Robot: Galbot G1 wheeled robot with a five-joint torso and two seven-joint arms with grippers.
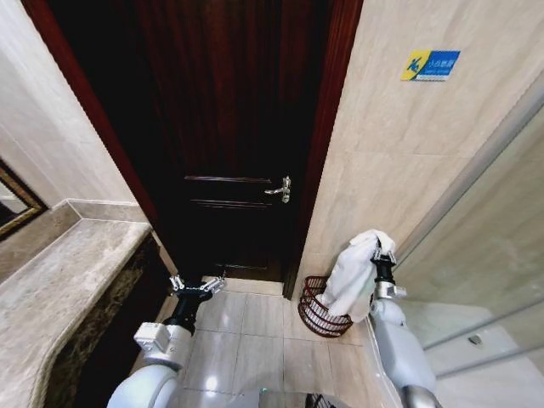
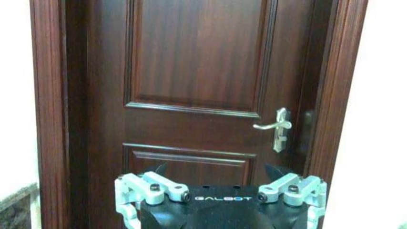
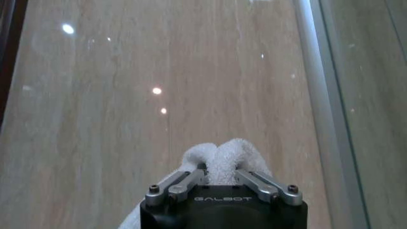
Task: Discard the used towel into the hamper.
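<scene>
right gripper [image 1: 384, 252] clamped on towel [image 1: 355, 274], hanging over hamper [image 1: 321, 310] far rim | centre over opening, lower, then release | left gripper [image 1: 196, 285] parked, fingers apart, facing door [image 2: 197, 95]

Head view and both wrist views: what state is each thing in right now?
Door: closed.
Towel: held up, hanging over the hamper.
Hamper: upright on the floor, beside the wall.
Right gripper: shut on the towel.
Left gripper: open, empty, facing the door.
</scene>
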